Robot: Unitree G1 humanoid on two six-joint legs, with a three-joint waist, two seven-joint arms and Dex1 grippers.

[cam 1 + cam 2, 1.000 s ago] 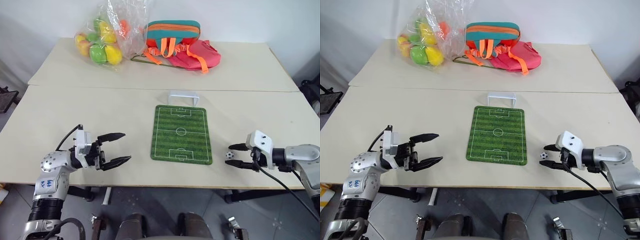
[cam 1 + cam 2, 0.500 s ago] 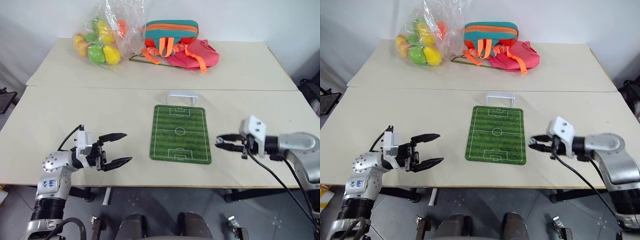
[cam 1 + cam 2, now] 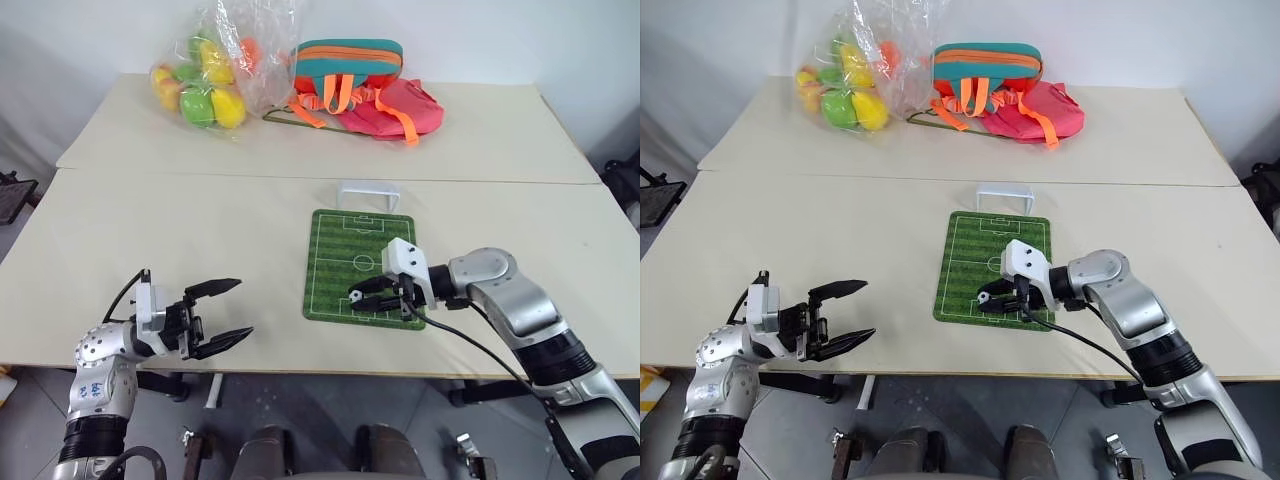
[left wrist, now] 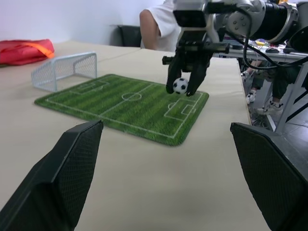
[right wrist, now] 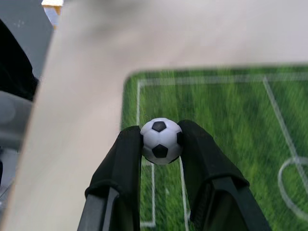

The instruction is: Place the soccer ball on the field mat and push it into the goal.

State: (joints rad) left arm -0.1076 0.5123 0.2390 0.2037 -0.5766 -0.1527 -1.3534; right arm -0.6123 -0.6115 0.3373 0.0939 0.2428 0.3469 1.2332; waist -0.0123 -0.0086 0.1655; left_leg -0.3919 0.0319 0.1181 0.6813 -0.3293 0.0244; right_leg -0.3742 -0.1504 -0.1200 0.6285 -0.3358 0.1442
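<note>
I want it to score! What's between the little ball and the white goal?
Just bare green field mat, seen in the left wrist view. The right gripper pinches the soccer ball above the near penalty box; the goal stands beyond the far end.

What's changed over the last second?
The right gripper closed on the soccer ball, lifted it off the table and carried it left over the field mat. The left gripper stays open; the mat and goal are unmoved.

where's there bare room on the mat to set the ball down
The striped green field mat is bare from its centre circle up to the small white goal frame. The near end is crowded: the right gripper hangs there, shut on the tiny black-and-white soccer ball. Bare beige table lies left of the mat.
</note>
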